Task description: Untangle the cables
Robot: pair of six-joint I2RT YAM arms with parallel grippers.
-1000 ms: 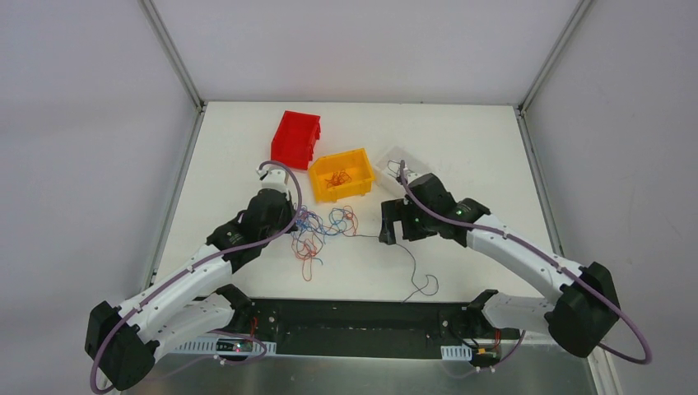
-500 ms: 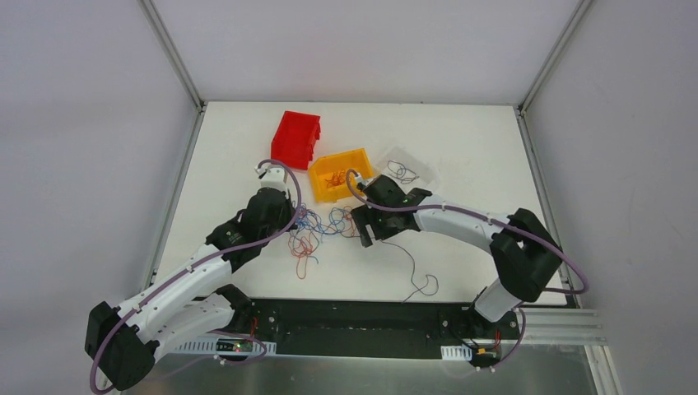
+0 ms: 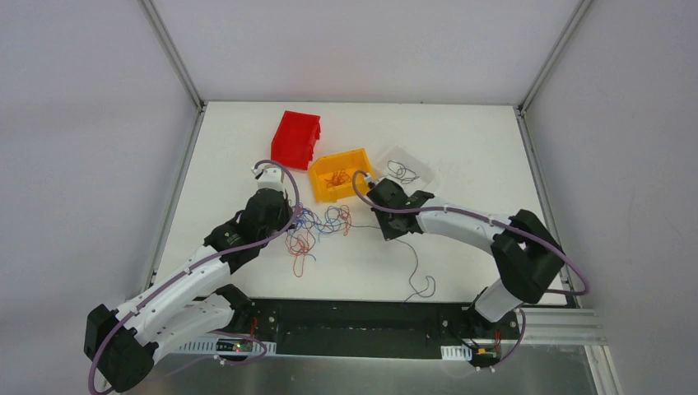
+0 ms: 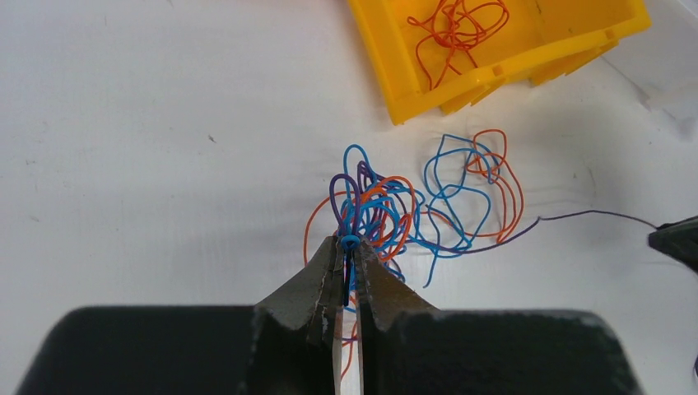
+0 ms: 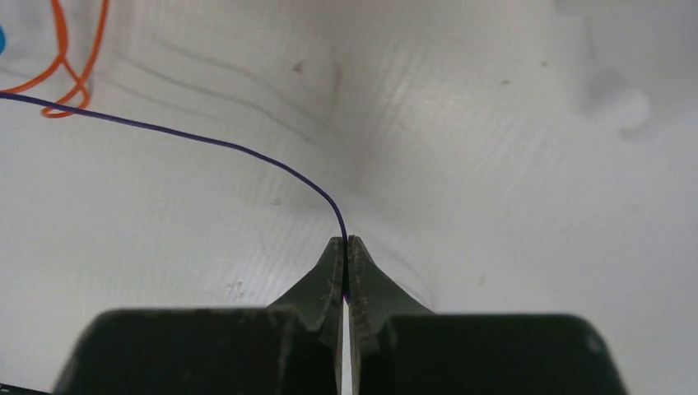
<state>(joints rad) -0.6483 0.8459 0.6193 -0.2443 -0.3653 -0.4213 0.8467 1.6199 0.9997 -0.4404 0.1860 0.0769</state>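
White arms (image 3: 177, 284), black joints (image 3: 527, 259), lilac hoses (image 3: 278, 164)

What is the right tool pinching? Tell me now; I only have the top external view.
Observer: The right tool is shut on a single dark purple cable, caught right at its tips.
Operator: Report the left tool.
Observer: The left tool is shut on strands at the near edge of the blue and orange tangle.
Operator: Follow that purple cable back.
Observer: It enters the tangle low on its right side. A purple loop also shows at the tangle's left; I cannot tell whether it is the same cable.
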